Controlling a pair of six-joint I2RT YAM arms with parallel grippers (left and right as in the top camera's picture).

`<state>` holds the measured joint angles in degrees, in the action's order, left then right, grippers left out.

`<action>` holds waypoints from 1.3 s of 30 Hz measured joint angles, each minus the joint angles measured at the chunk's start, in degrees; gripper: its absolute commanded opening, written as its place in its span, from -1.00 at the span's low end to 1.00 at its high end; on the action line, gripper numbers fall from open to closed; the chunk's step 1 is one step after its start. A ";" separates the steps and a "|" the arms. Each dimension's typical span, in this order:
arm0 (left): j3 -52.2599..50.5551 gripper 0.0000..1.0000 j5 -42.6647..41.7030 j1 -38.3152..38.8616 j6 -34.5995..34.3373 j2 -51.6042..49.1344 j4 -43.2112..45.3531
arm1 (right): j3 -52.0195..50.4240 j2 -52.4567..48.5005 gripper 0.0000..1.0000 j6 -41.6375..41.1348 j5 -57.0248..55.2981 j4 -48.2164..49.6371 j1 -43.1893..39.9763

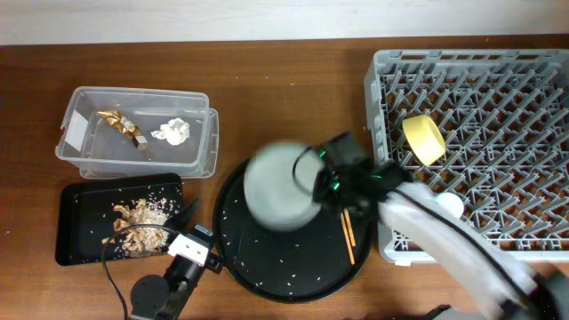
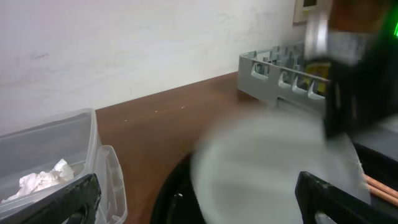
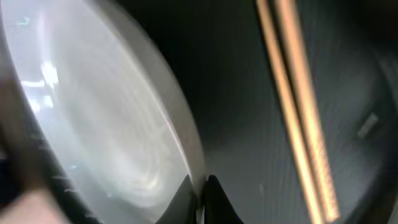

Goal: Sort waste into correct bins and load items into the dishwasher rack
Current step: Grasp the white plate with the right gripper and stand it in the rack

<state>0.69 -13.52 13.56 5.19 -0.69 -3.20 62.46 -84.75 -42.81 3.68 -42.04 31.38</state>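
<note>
We are seeing the right gripper [image 1: 320,178] gripping the blurred grey plate [image 1: 277,188] at its three o'clock edge, over the round black tray [image 1: 267,265].

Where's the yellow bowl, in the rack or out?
In: the yellow bowl sits tilted inside the dishwasher rack.

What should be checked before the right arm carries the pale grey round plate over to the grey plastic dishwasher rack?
1. Right gripper pinching the rim of the pale grey round plate: ok.
2. Plate lifted off the large round black tray: cannot tell, blurred.
3. Free slots in the square grey lattice dishwasher rack beside the yellow bowl: ok.
4. Left gripper open, holding nothing: ok.
5. Two thin wooden chopsticks lying apart from the plate: ok.
</note>
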 measured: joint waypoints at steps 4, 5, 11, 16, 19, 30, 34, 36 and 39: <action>0.02 0.99 0.00 0.00 0.00 0.00 0.00 | 5.07 15.12 -0.92 10.45 -21.22 -0.50 -5.46; 0.02 0.99 0.00 0.00 0.00 0.00 0.00 | 5.11 17.59 -0.92 12.07 -27.28 -0.70 -7.17; 0.02 0.99 -0.02 0.00 0.00 0.00 0.00 | 5.14 18.49 -0.92 22.23 -58.73 -0.83 -18.58; 0.02 0.98 0.00 0.00 0.00 -0.02 0.00 | 5.01 9.62 -0.92 29.86 -71.47 5.75 -23.21; 0.02 0.99 0.00 0.00 0.00 0.00 0.02 | 5.03 2.45 -0.92 39.10 -77.00 15.23 -23.54; 0.02 0.99 0.00 0.00 0.00 0.00 0.00 | 4.98 -9.25 -0.92 55.93 -85.83 22.91 -23.52; 0.02 0.99 0.00 0.00 0.00 0.00 0.00 | 4.98 -9.27 -0.92 60.11 -85.59 24.44 -23.52; 0.02 0.99 0.00 0.00 0.00 0.00 0.00 | 4.98 -9.27 -0.92 61.22 -84.39 23.87 -23.45; 0.02 0.99 0.00 0.00 0.00 0.00 0.00 | 4.98 -9.27 -0.91 65.99 -81.33 25.44 -23.43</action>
<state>0.71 -13.52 13.56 5.19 -0.69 -3.20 67.44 -94.02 23.18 -77.65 -16.60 7.94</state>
